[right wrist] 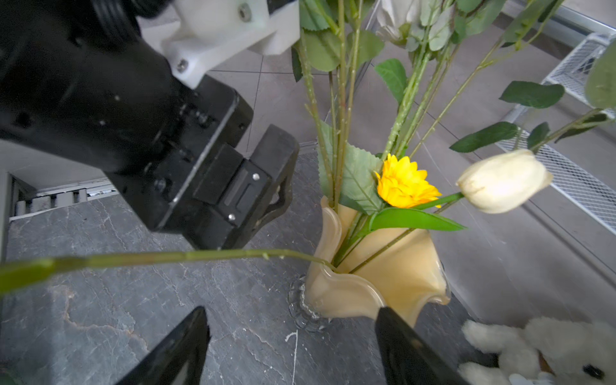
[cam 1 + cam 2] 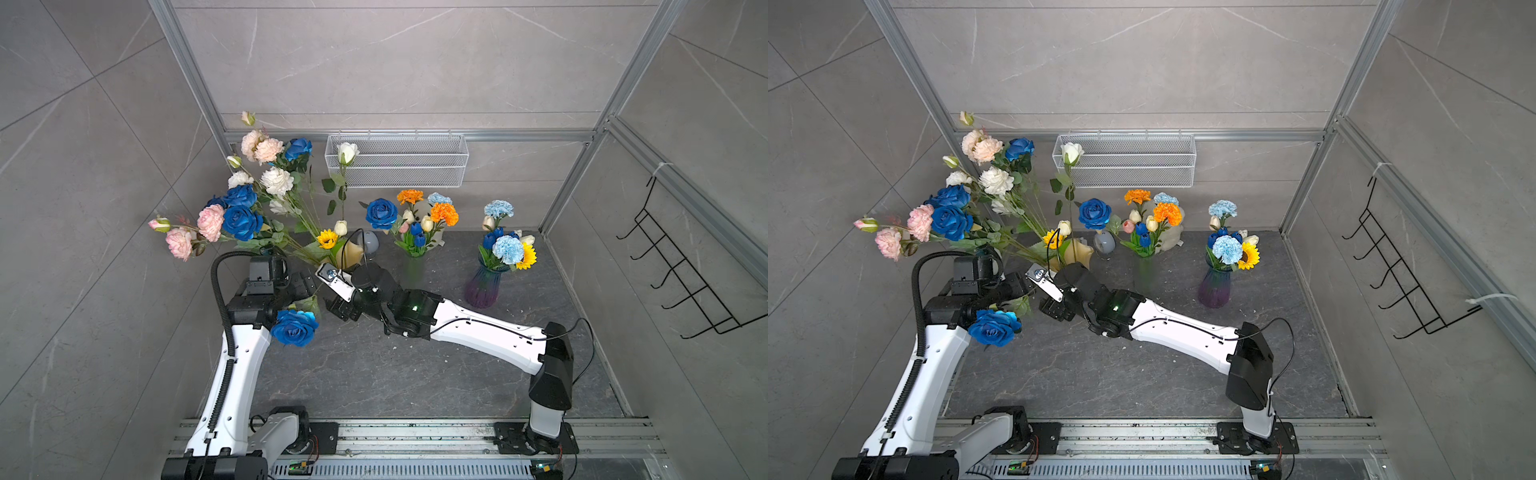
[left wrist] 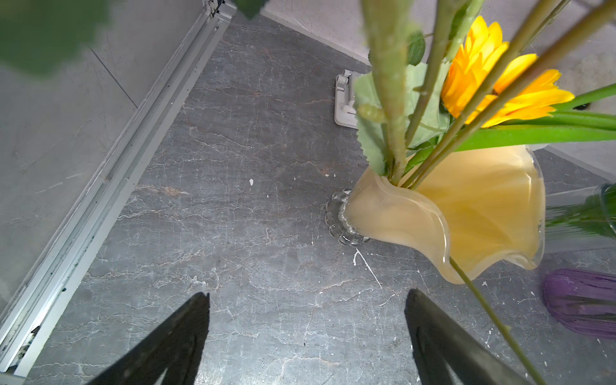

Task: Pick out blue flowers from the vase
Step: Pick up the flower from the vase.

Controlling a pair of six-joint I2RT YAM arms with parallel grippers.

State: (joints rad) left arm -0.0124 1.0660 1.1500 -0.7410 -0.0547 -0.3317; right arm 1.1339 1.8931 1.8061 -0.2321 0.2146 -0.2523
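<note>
The vase (image 1: 400, 276) could topple if the blue rose (image 2: 294, 327), bloom at its 7 o'clock and stem foot inside it, is dragged sideways. Both the left tool (image 3: 307, 293) and right tool (image 1: 291, 308) gape empty, so it may slip.
</note>
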